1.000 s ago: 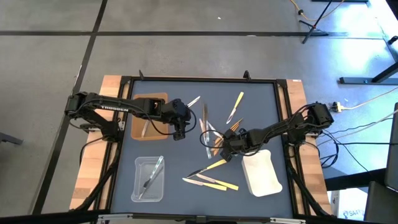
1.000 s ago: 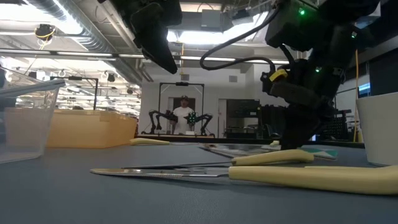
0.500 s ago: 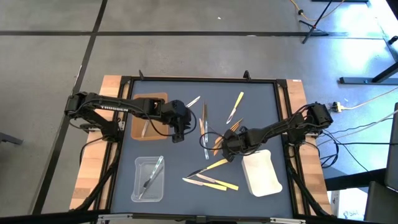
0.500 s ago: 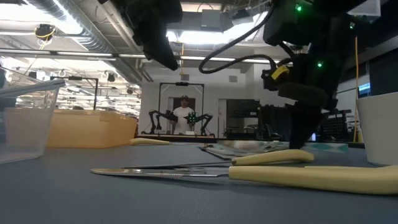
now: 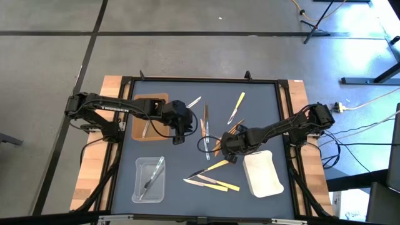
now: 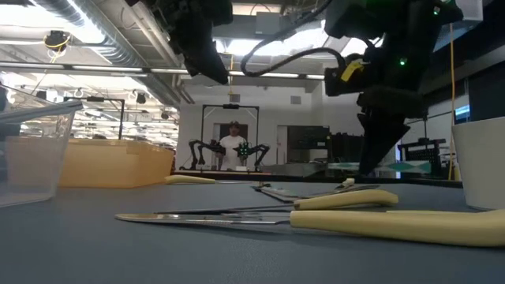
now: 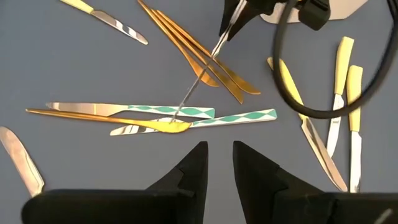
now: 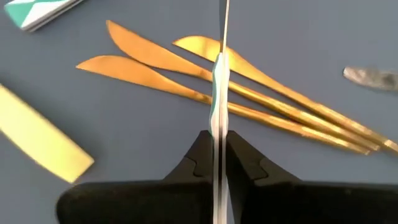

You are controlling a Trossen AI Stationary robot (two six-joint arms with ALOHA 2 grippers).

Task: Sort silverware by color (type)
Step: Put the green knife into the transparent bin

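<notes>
Right claw clamped on a thin silvery utensil at mid-bench, long axis running straight out from the fingers over three gold pieces. Left claw hovers nearby, fingers slightly parted, empty, farther from it.

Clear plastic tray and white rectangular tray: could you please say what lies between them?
In the high view, several pale yellow-handled knives lie between the clear plastic tray and the white rectangular tray.
</notes>
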